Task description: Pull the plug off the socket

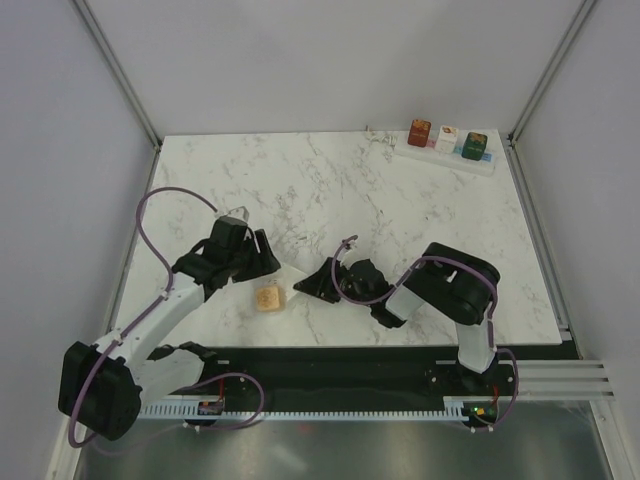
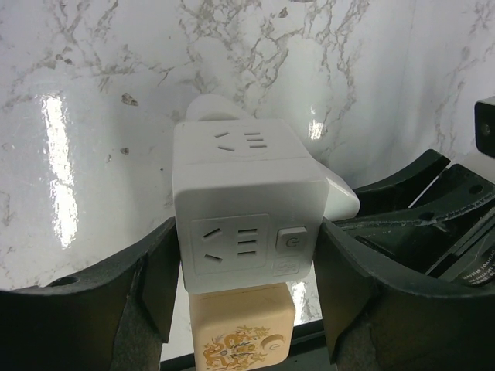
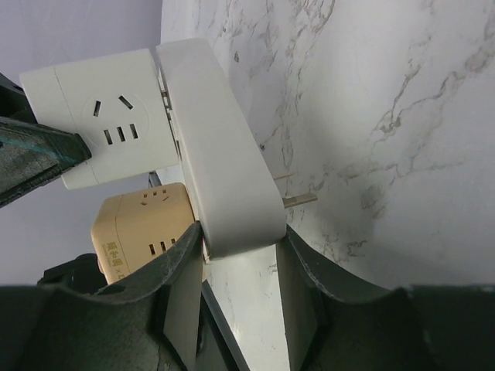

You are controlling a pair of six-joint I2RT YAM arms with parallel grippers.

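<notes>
My left gripper is shut on a white cube plug, one finger pressed on each side. In the right wrist view the same white cube sits against a flat white adapter block. A thin gap with short pins shows between them, and two metal prongs stick out of the block's far face. My right gripper is shut on the lower end of that block. Both grippers, left and right, meet near the table's front middle. The flat white block is the socket; a long white strip lies at the back right.
A tan cube with gold print is plugged into the held white block beside the white cube, near the front edge. Red, white and green cubes stand on the strip. Grey walls enclose the table.
</notes>
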